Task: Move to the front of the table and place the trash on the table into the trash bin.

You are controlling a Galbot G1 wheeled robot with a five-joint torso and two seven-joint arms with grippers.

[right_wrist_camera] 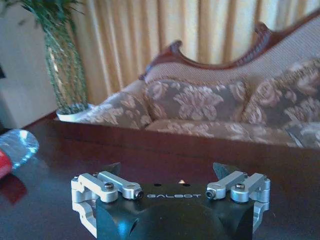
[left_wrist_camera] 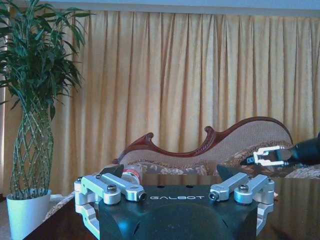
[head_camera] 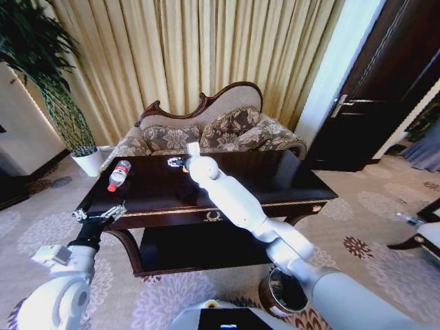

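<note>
White "GALBOT" on right pincer [right_wrist_camera: 170, 172]

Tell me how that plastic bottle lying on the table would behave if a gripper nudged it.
The bottle lies on its side, so it would probably roll rather than tip. It looks clear and mostly empty, so likely light and easily shoved. The table is glossy, so it may also slide. The left gripper hangs open nearby; the right gripper is open, farther along.

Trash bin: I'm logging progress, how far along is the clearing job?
Done: the robot stands at the table. In hand: the right gripper reaches over the far tabletop, fingers open, holding nothing. The left gripper waits open at the near corner. Left: nothing visibly dropped into the trash bin.
</note>
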